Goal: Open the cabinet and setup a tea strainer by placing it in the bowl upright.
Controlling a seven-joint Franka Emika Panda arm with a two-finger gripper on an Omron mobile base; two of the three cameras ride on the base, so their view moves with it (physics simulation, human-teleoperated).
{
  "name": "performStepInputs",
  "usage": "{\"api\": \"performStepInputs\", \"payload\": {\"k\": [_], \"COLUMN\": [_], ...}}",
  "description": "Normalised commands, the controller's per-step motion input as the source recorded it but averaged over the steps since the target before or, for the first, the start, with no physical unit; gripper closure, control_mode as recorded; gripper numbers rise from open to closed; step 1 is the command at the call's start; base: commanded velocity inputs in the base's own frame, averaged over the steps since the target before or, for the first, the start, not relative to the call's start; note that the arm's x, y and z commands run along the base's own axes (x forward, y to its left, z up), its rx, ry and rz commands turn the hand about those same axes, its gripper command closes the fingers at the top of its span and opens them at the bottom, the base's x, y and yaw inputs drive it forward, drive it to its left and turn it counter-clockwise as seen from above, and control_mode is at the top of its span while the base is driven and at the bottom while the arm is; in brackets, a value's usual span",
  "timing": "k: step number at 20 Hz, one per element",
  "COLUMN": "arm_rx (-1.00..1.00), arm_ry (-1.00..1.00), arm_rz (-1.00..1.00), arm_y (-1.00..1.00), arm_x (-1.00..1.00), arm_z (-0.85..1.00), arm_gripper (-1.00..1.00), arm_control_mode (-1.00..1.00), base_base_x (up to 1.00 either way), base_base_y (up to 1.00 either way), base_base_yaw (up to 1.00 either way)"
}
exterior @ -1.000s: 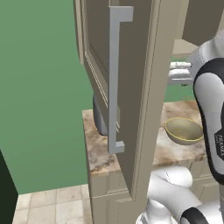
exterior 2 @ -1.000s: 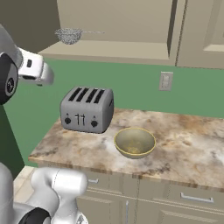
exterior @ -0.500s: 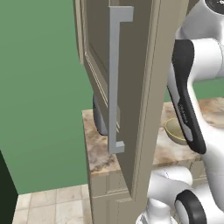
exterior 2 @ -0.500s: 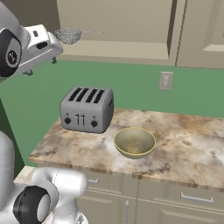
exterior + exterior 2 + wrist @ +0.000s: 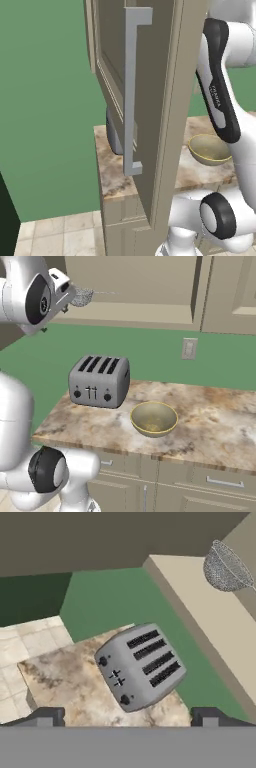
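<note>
Beige cabinet (image 5: 150,100) door swung open, grey bar handle (image 5: 131,90) facing out; tea strainer (image 5: 226,567) sits on cabinet shelf, above toaster (image 5: 99,380); gripper (image 5: 127,717) raised near shelf, jaws spread wide, holding nothing; olive-tan bowl (image 5: 153,419) on marble counter (image 5: 210,426) just right of toaster

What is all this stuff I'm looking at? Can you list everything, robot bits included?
cabinet: one, beige, door swung open, long grey bar handle.
tea strainer: one, grey mesh, on the cabinet's shelf.
bowl: one, olive-tan, on the counter, right of the toaster.
toaster: one, grey, four slots, on the counter.
counter: one, marbled brown, over beige drawers.
wall switch: one, pale, on the green wall.
end effector: one, dark tips, open, raised above the toaster near the shelf, holding nothing.
arm: one, white with dark joints.
</note>
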Motion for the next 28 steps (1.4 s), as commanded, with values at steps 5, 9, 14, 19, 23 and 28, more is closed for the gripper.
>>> {"api": "performStepInputs", "payload": {"k": [5,9,14,19,23,28], "arm_rx": [-0.11,-0.03,0.01,-0.03,0.0,0.0], "arm_ry": [-0.02,0.0,-0.06,-0.25,-0.17,-0.02], "arm_rz": [0.4,0.4,0.35,0.2,0.08,-0.01], "arm_y": [0.0,0.06,0.18,0.21,0.23,0.12], "arm_x": [0.48,0.55,0.39,0.23,0.21,0.14], "arm_z": [0.11,0.05,0.01,0.24,0.12,-0.1], "arm_gripper": [-1.0,-1.0,-1.0,-1.0,-1.0,-1.0], "arm_control_mode": [-1.0,-1.0,-1.0,-1.0,-1.0,-1.0], "base_base_x": [0.0,0.0,0.0,0.0,0.0,0.0], "base_base_y": [0.0,0.0,0.0,0.0,0.0,0.0], "base_base_yaw": [0.0,0.0,0.0,0.0,0.0,0.0]}}
